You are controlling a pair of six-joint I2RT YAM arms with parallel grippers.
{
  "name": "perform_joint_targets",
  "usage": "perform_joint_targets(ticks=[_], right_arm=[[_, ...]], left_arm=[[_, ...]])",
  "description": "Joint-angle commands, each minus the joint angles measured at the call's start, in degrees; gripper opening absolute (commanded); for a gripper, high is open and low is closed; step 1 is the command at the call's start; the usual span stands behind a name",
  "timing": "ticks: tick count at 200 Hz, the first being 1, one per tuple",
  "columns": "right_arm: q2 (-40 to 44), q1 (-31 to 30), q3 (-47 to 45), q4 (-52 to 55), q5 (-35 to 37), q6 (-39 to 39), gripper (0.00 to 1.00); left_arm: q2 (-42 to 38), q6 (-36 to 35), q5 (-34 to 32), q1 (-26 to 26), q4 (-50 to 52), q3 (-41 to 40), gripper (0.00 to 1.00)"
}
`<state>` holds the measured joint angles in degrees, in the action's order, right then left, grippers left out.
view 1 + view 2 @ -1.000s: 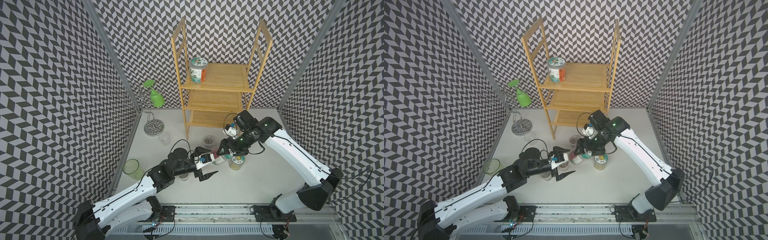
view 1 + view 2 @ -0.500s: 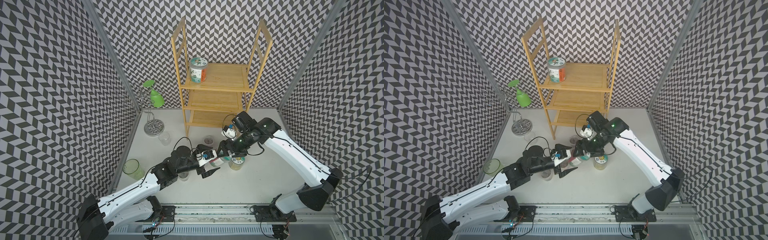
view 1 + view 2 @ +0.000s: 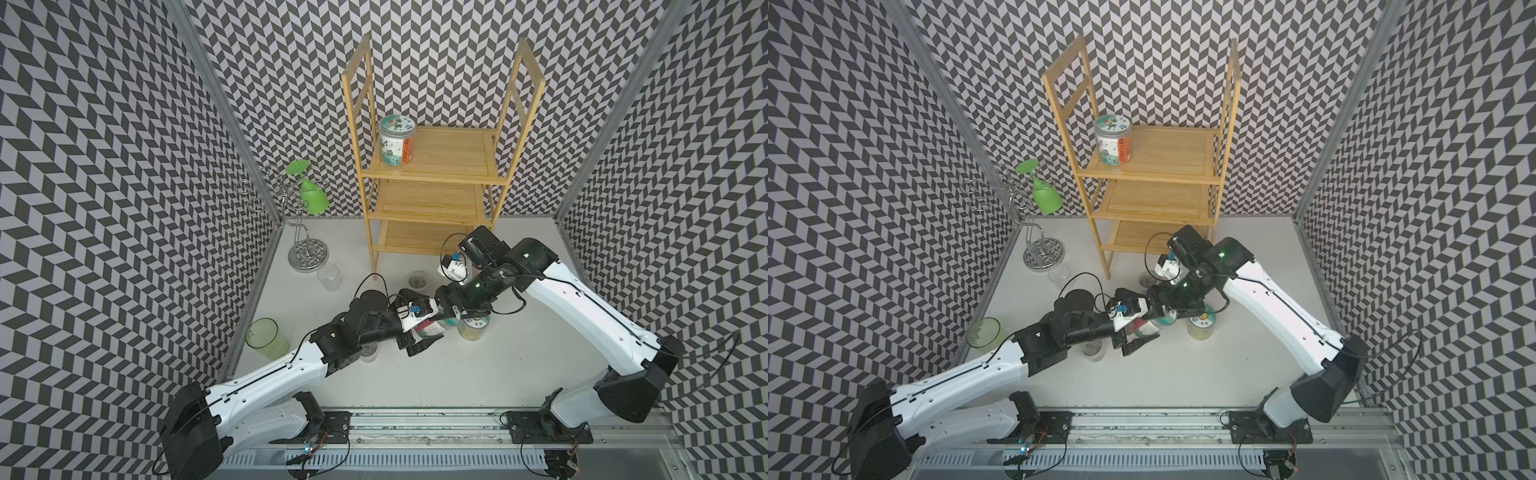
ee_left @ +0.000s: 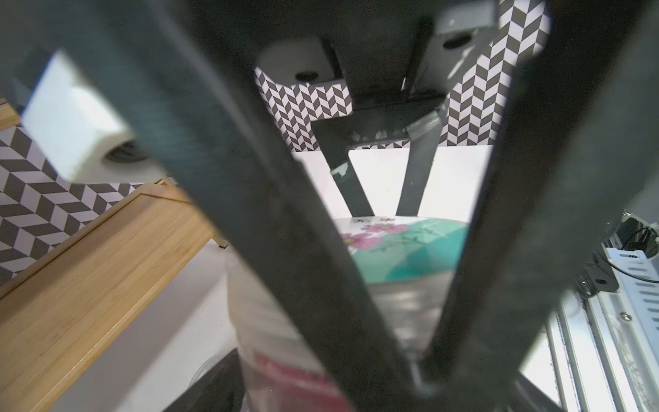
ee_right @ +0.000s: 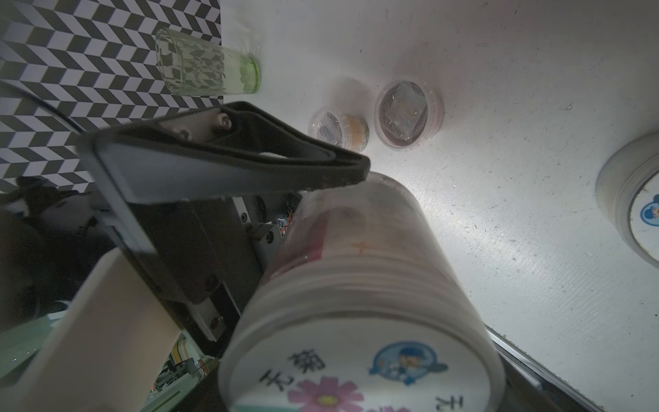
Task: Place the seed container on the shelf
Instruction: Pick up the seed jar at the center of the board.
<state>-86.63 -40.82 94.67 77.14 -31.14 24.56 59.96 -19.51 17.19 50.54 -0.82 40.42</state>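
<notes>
The seed container [image 3: 432, 329], a clear jar with a teal flowered lid, hangs on its side above the table, in front of the shelf [image 3: 449, 166]. My right gripper [image 3: 448, 312] is shut on its lid end; the right wrist view shows the lid [image 5: 356, 378] close up. My left gripper [image 3: 419, 332] is open with its fingers on either side of the jar's body [image 3: 1147, 328]. One left finger [image 5: 231, 167] lies along the jar's side. In the left wrist view the lid [image 4: 403, 246] shows between my left fingers [image 4: 271, 221], with the shelf [image 4: 89, 267] beyond.
A second jar [image 3: 397, 141] stands on the shelf's top tier, and a white-lidded jar [image 3: 473, 329] stands on the table by my right gripper. Small seed cups [image 3: 417, 279] [image 3: 368, 354], a clear cup [image 3: 329, 276], a green glass [image 3: 266, 338] and a chrome stand [image 3: 305, 253] with a green goblet [image 3: 312, 195] stand to the left.
My left arm has reached to the right, and its open jaws now straddle the jar's body. The right gripper has kept hold of the jar and barely moved.
</notes>
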Motion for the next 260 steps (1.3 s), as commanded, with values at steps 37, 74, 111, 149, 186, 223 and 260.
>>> perform_joint_targets(ticks=[37, 74, 111, 149, 186, 223, 260], right_arm=[[1.67, -1.53, 2.32, -1.30, -1.12, -0.33, 0.76], [1.78, -1.81, 1.94, -1.29, -0.68, -0.38, 0.77], [1.89, -1.83, 1.91, -1.29, -0.51, -0.37, 0.78], [1.56, -1.81, 2.31, -1.29, -0.44, -0.21, 0.81], [1.20, -1.72, 3.63, -1.29, 0.46, 0.32, 0.92], [1.07, -0.99, 4.68, -1.34, 0.95, 0.59, 1.00], [1.02, 0.72, 5.56, -1.31, 1.42, 0.78, 1.00]], left_arm=[[0.39, 0.88, 1.27, -0.01, 0.62, 2.17, 1.00], [0.36, 0.66, 1.94, -0.09, 1.56, 2.73, 0.92], [0.23, 0.57, 2.23, -0.41, 2.63, 3.26, 0.75], [-0.19, 0.65, 2.23, -0.77, 2.67, 2.89, 0.73], [-0.75, 0.70, 2.16, -1.56, 2.40, 2.15, 0.72], [-1.72, 0.85, 2.78, -3.09, 2.83, 1.66, 0.69], [-2.95, 0.94, 3.58, -4.58, 3.70, 0.89, 0.67]])
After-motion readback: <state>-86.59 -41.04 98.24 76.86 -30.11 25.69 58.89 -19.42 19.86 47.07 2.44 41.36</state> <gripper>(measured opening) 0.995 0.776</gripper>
